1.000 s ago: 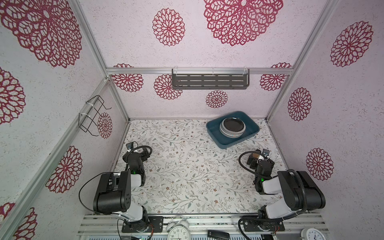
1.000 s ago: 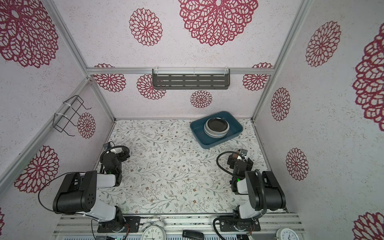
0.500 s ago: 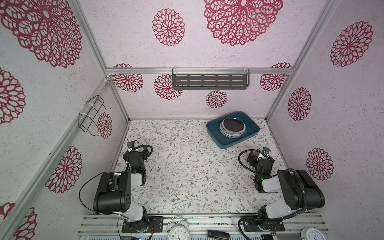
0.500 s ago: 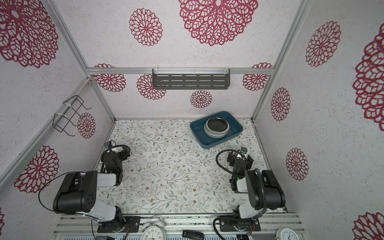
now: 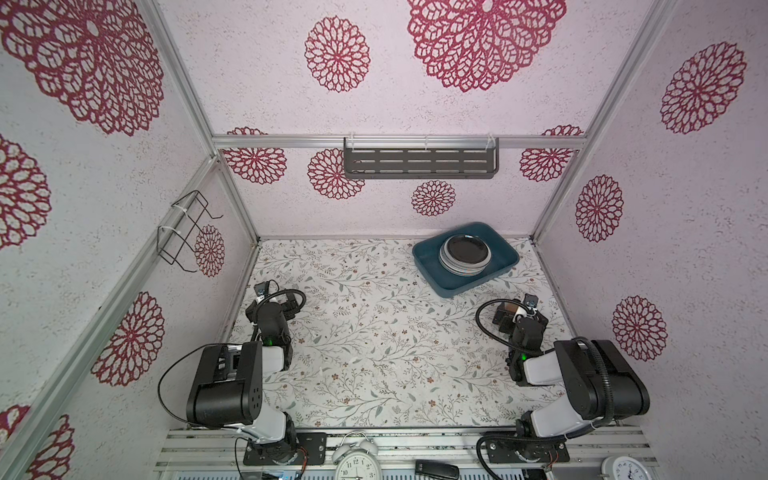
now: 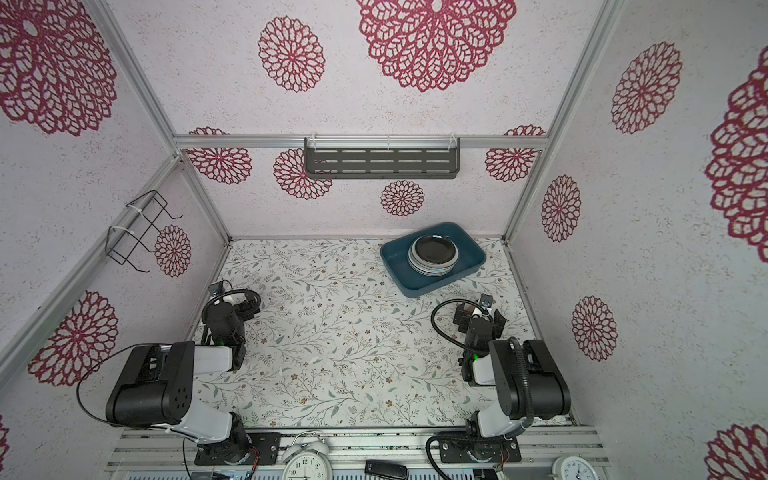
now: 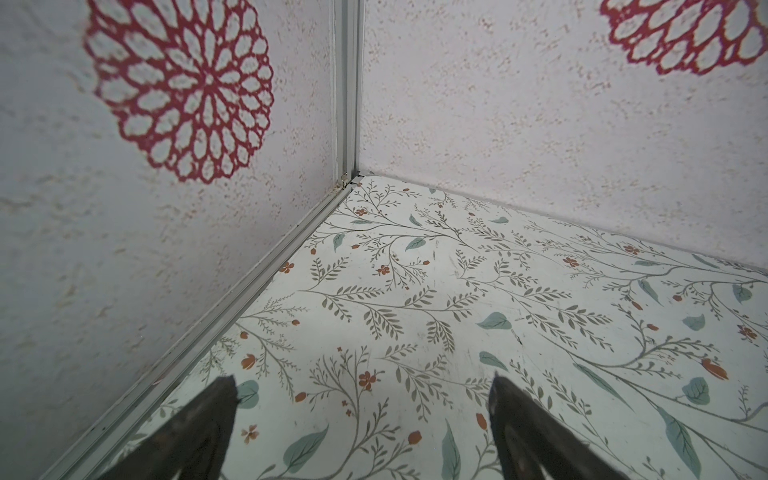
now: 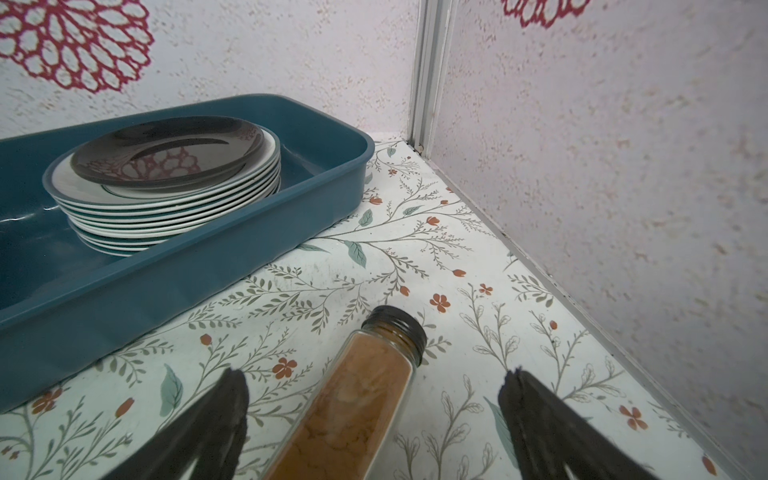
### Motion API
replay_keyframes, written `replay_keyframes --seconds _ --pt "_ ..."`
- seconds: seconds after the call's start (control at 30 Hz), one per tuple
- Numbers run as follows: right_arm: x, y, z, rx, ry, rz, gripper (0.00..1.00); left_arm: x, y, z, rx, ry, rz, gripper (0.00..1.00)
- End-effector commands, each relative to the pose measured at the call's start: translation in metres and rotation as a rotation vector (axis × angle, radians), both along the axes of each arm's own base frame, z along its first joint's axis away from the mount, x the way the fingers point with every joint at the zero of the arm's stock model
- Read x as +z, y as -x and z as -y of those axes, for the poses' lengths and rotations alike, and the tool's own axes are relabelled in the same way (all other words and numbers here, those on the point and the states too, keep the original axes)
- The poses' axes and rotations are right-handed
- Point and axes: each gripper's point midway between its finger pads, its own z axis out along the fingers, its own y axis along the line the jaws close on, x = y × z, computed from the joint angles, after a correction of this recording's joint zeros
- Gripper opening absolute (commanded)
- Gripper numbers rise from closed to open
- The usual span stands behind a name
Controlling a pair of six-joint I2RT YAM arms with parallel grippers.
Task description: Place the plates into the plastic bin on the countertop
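A stack of several plates (image 5: 464,253) (image 6: 434,254) (image 8: 166,166), white ones with a small black plate on top, sits inside the teal plastic bin (image 5: 453,291) (image 6: 415,291) (image 8: 166,282) at the back right of the floral countertop (image 5: 382,332). My right gripper (image 5: 509,313) (image 8: 374,376) rests low in front of the bin, open. A spice jar (image 8: 365,399) lies on the countertop between its fingers, which do not touch it. My left gripper (image 5: 291,301) (image 7: 361,380) is open and empty near the left wall, pointing at the back left corner.
A grey slotted shelf (image 5: 419,162) hangs on the back wall and a black wire rack (image 5: 183,232) on the left wall. Two clocks (image 5: 357,465) (image 5: 623,469) and a small black device (image 5: 436,469) lie on the front rail. The right wall runs close beside my right gripper.
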Motion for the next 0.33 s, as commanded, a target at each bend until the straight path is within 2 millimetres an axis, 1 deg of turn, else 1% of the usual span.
replay_keyframes --seconds 0.0,0.23,0.3 --pt "0.0144 -0.0073 -0.0009 -0.001 0.01 0.046 0.99 0.0045 -0.0045 0.0003 0.001 -0.015 0.01 0.97" --pt "0.0138 -0.0075 0.0002 0.012 -0.006 0.048 0.99 0.004 -0.0043 0.0004 0.0 -0.015 0.009 0.97" --pt "0.0163 -0.0057 -0.0005 0.015 0.0 0.059 0.99 0.0041 -0.0042 0.0003 0.001 -0.015 0.009 0.97"
